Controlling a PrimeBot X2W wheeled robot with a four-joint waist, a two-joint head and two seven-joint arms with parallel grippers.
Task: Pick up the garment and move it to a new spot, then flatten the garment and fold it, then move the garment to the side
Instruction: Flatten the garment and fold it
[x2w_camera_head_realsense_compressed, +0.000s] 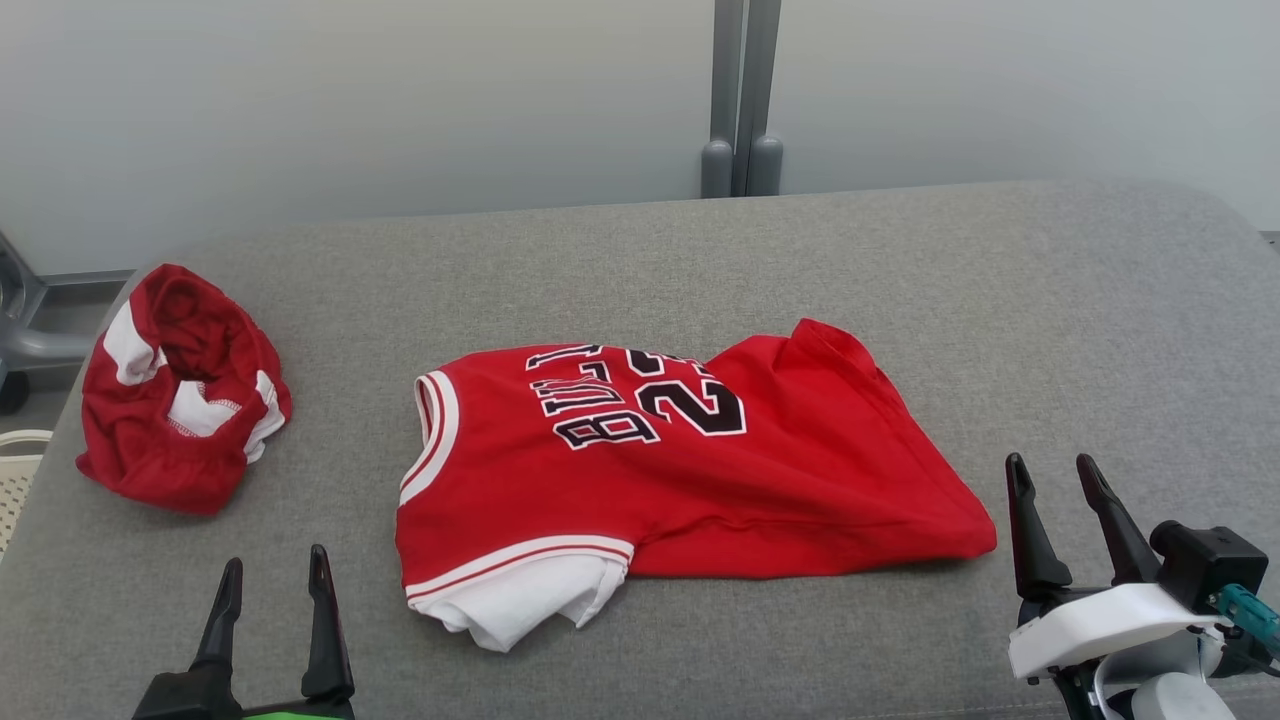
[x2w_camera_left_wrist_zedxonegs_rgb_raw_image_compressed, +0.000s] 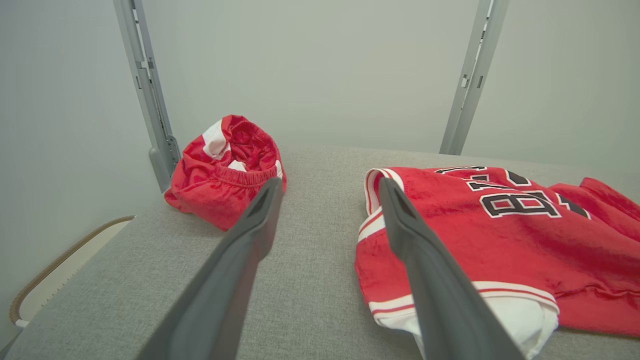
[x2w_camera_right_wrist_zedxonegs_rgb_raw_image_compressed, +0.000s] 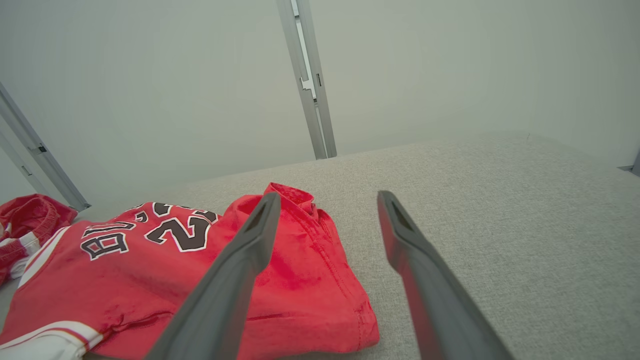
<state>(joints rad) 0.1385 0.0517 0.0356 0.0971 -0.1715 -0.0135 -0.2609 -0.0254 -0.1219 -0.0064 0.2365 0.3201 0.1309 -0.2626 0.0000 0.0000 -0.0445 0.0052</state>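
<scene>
A red basketball jersey with black-and-white lettering and white trim lies loosely folded in the middle of the grey padded table; it also appears as the jersey and the jersey in the wrist views. My left gripper is open near the front edge, left of the jersey's white corner, holding nothing. To the jersey's right, near its red hem corner, my right gripper stands open and empty. In the wrist views the left gripper and right gripper hover above the bare table.
A bundle of red and white shorts sits crumpled at the table's left edge, seen again as the shorts. A pale basket rim lies beyond the left edge. A grey post rises behind the table.
</scene>
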